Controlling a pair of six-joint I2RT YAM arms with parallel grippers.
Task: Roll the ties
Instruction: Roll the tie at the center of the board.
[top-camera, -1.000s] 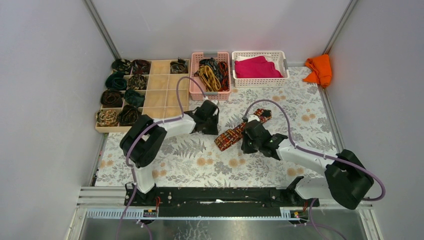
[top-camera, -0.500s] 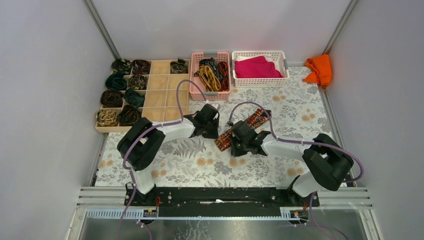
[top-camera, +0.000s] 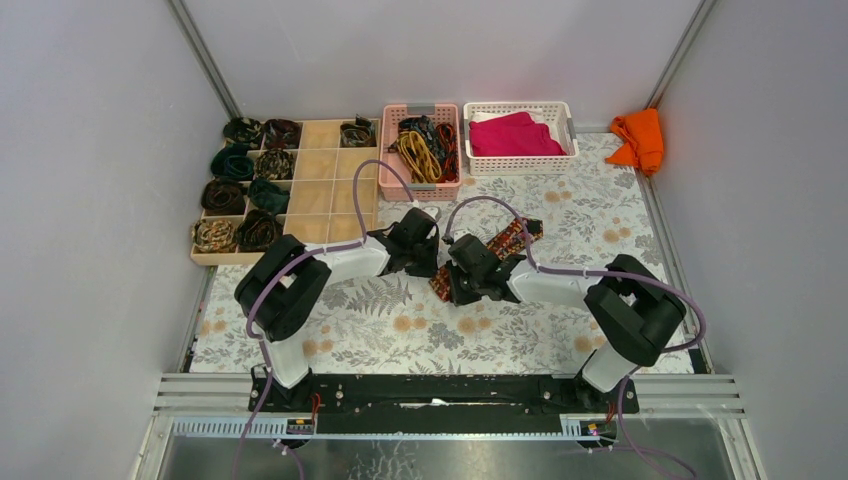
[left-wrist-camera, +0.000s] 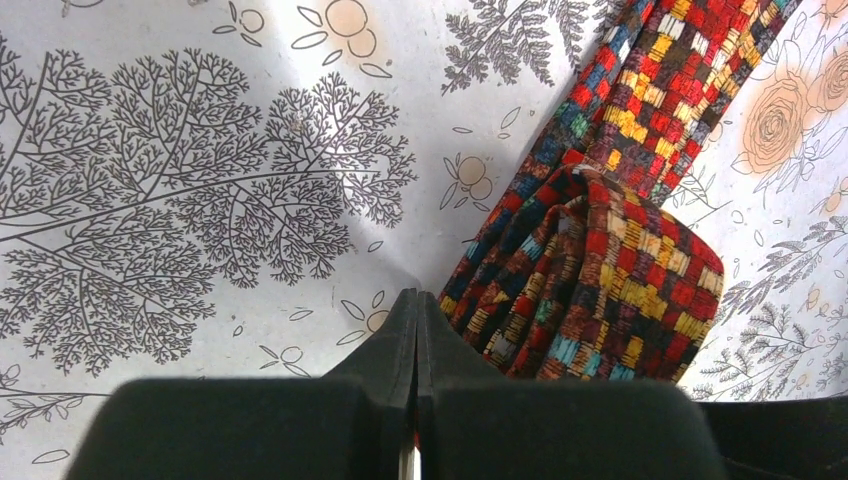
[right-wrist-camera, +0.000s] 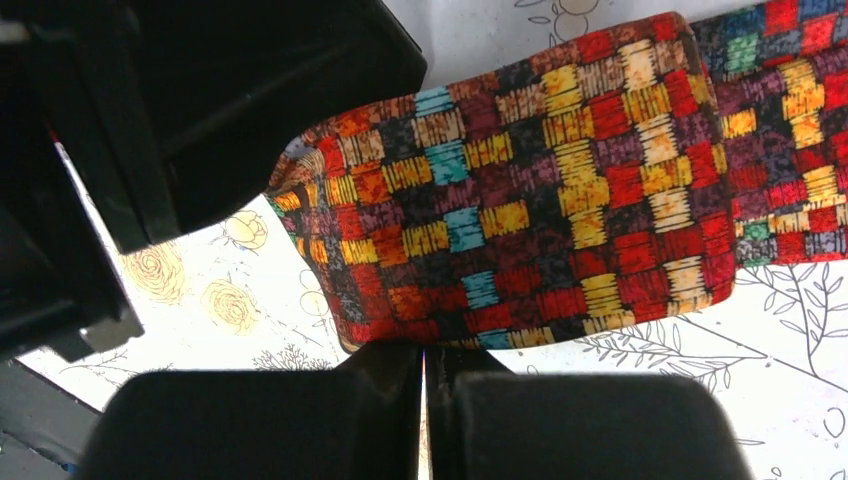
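1. Left arm (top-camera: 352, 257): smooth white tubular links joined by bulky, rounded black joint housings.
2. Right arm (top-camera: 548, 288): the same white links and blocky black joints.
3. Pale purple cable (top-camera: 357, 185) runs along the left arm; a second purple cable (top-camera: 484, 198) runs along the right.
4. Left gripper (left-wrist-camera: 416, 298): matte black wedge fingers tapering from a broad black body.
5. Right gripper (right-wrist-camera: 423, 352): identical matte black tapered fingers.

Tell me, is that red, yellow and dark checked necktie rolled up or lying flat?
Partly rolled: the red, yellow and dark checked necktie is bunched in layers at one end, its remainder stretching flat.
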